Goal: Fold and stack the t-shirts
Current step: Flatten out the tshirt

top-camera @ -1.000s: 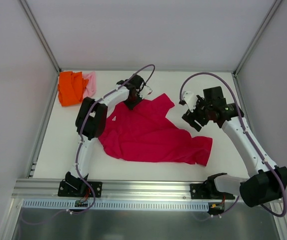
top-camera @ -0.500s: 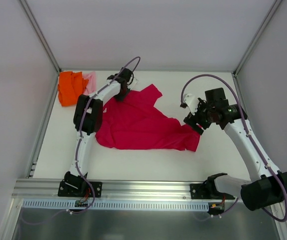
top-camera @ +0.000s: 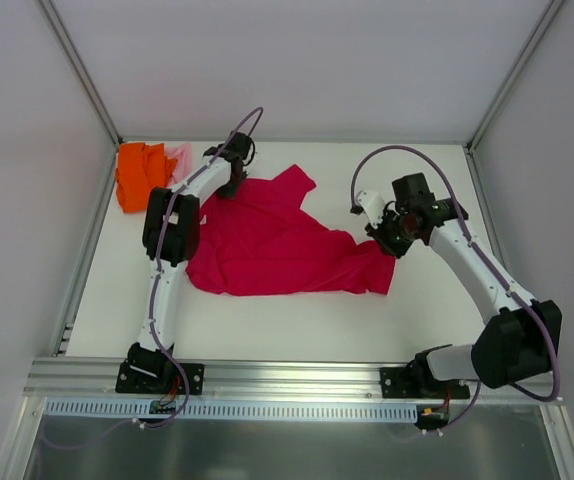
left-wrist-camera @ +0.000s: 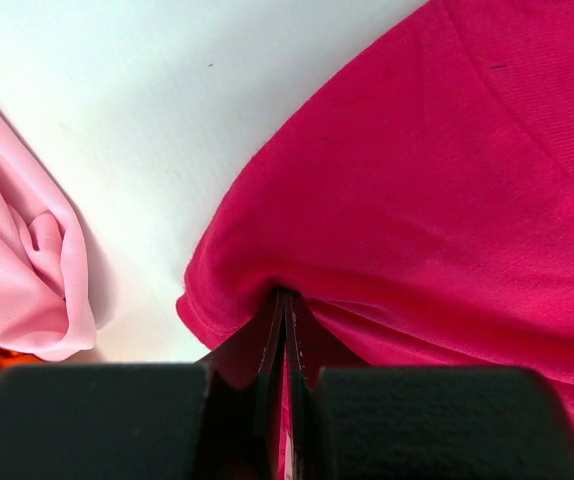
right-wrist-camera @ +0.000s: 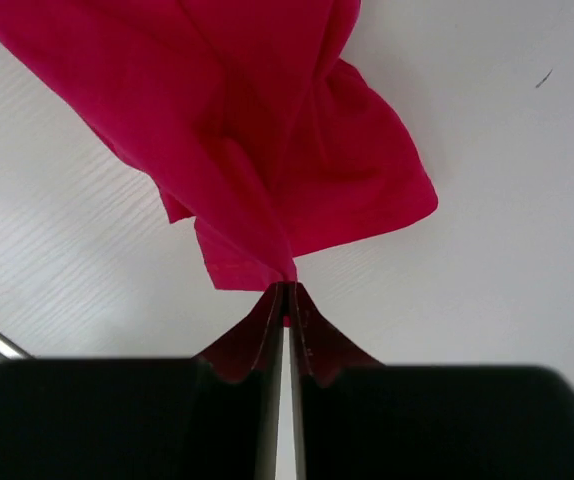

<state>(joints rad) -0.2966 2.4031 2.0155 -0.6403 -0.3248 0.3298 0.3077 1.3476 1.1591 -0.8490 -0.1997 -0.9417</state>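
Stretching the crimson t-shirt (top-camera: pixel 277 250) between two pinches.

Pressed together on cloth at the left tool (left-wrist-camera: pixel 285 298), gripping a bunched edge at the shirt's 11 o'clock end; pinched likewise at the right tool (right-wrist-camera: pixel 285 292), on a hem corner at the 3 o'clock end. Lies spread and wrinkled on the surface (top-camera: pixel 297 330), long axis running about 10 to 4 o'clock from one tool to the other, each arm nearest its own end. Probably calls for pulling apart along that line before folding. Beyond the left tool, toward 10 o'clock: the pink t-shirt (left-wrist-camera: pixel 27 250) near, then the orange t-shirt (top-camera: pixel 139 178).
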